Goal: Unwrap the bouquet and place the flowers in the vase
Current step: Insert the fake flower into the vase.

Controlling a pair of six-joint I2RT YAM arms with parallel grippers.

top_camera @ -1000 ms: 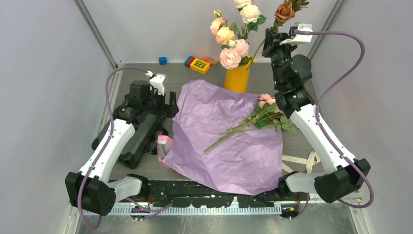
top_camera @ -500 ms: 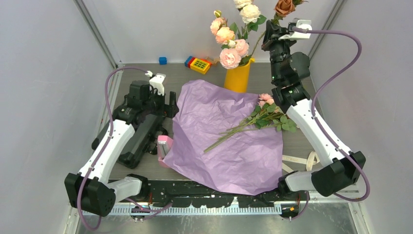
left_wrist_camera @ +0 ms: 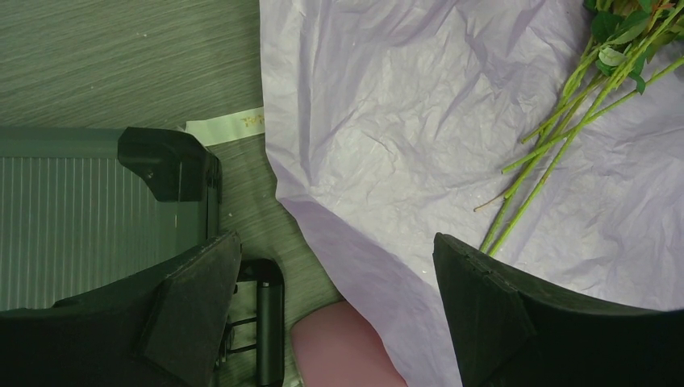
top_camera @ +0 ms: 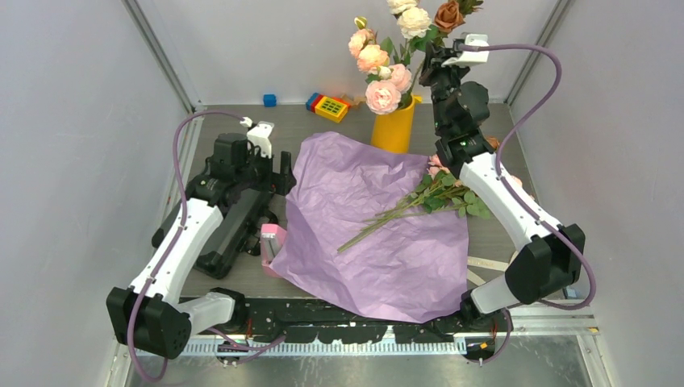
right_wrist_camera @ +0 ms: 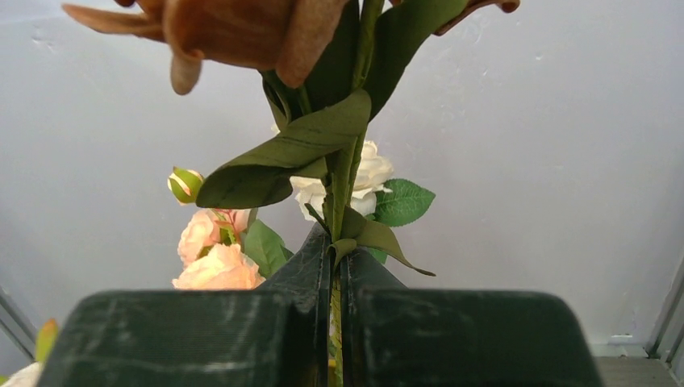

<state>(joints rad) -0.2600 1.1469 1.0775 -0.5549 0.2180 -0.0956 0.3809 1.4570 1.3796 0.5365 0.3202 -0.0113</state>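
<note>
1. Right fingers (right_wrist_camera: 452,339) pinch a brown rose's (top_camera: 448,14) stem high up, just right of the far vase (top_camera: 394,129); left gripper (left_wrist_camera: 331,258) gapes idle.
2. Risk: stem misses the crowded mouth or tips the vase.

Even light fills the overhead view: the pale walls (top_camera: 72,121) are bright without glare, and a faint shadow hugs the purple paper (top_camera: 347,185) at its 7 o'clock edge. From the left wrist, the fingers (left_wrist_camera: 185,314) of the left gripper (left_wrist_camera: 335,242) sit dark and soft at 5 and 7 o'clock, the paper crisp. From the right wrist, the rusty rose (right_wrist_camera: 234,32) at 12 o'clock blurs; the cream rose (right_wrist_camera: 367,173) behind is sharper.
</note>
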